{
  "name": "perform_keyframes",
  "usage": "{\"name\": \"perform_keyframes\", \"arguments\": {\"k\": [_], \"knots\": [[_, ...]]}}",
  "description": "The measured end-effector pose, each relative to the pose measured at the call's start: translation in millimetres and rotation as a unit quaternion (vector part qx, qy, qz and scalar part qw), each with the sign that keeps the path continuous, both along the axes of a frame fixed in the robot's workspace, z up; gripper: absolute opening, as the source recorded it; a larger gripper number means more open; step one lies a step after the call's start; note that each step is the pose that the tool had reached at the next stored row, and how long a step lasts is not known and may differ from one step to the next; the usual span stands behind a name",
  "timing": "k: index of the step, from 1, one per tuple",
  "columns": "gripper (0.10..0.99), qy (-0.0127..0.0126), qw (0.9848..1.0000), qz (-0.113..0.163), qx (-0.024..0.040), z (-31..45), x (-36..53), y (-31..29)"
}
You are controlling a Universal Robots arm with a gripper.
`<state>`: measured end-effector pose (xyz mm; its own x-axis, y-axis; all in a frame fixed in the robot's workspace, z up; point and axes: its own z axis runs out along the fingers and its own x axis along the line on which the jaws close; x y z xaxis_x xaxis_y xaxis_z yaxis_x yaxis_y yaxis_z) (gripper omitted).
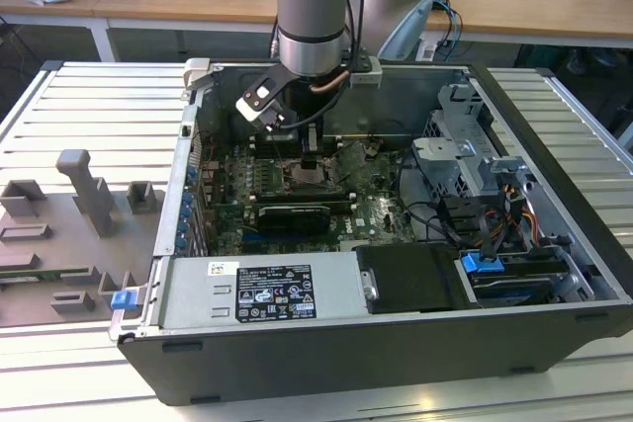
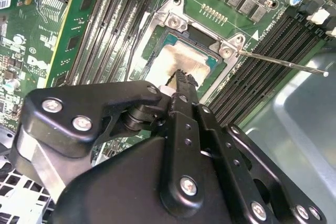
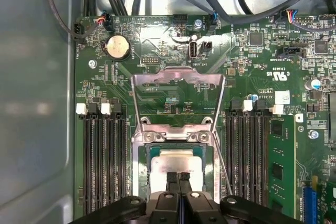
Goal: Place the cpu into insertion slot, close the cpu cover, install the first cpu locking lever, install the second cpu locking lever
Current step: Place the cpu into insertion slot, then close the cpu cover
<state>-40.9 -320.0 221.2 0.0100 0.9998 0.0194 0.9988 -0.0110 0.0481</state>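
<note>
- End effector (image 3: 178,178) — fingers pressed together, nothing gripped. Tips are right at the cpu (image 3: 176,160) face; can't tell if touching.
- The cpu lies flat inside the insertion slot (image 3: 138,171) on the green board and looks seated.
- The cpu cover (image 3: 157,77) stands open on the slot's side away from the end effector. A locking lever (image 2: 283,62) juts out free beside the slot.
- If you press, keep it light and straight down — check that the chip sits level all round. The contacts underneath probably bend easily.
</note>
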Motion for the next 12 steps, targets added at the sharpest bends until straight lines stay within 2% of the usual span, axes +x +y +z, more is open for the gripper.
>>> {"name": "perform_keyframes", "arguments": {"k": [4,7,8,10,12], "knots": [[0.106,0.0003,1.0,0.0,-0.0001,0.4,0.4,0.0],[0.106,0.0048,1.0,0.0,-0.0001,0.4,11.9,0.0],[0.106,0.0054,1.0,0.0,-0.0001,0.4,15.1,-0.1],[0.106,0.0056,1.0,0.0,-0.0002,1.0,15.7,0.0],[0.106,0.0055,1.0,0.0,-0.0005,5.1,15.8,0.0]]}}
